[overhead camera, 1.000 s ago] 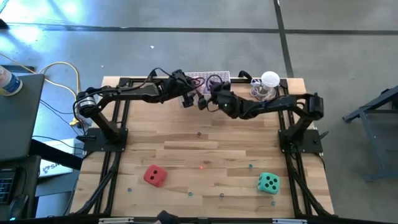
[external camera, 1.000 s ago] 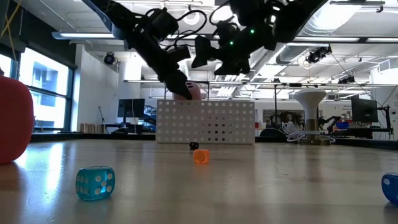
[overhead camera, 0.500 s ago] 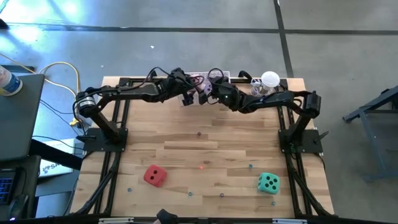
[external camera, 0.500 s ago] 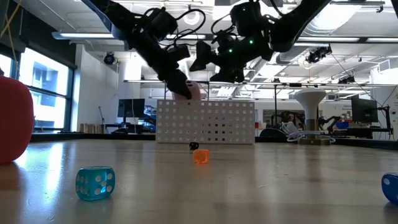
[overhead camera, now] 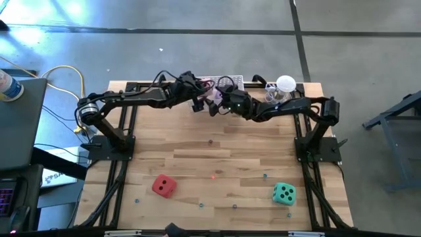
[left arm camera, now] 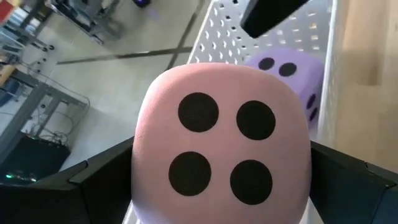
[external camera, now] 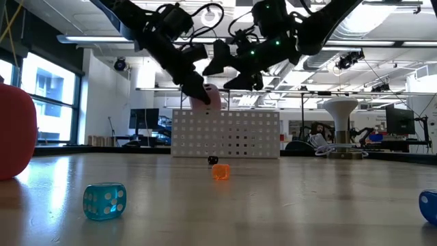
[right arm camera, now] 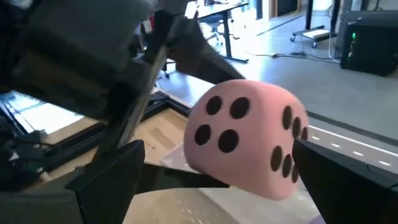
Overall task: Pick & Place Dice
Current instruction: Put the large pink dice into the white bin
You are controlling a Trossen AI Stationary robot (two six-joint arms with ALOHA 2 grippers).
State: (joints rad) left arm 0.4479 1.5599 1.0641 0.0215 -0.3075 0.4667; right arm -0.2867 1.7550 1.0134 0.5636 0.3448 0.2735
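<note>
only left wrist shows purple die [left arm camera: 292, 78] clearly.

Pink die [left arm camera: 221, 143], dark-pipped, held above the purple die [left arm camera: 292, 78]; red die [overhead camera: 164, 185] and green die [overhead camera: 284, 193] near the table's front.

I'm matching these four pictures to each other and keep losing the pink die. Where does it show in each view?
High view: pink die barely shows, between the two grippers at the table's far edge.
Low view: above the white perforated basket, in the left gripper.
Left wrist view: fills the centre, four dark pips facing the camera.
Right wrist view: centre right.
Shared landmark: the basket, seen in the high, low and left wrist views.
</note>
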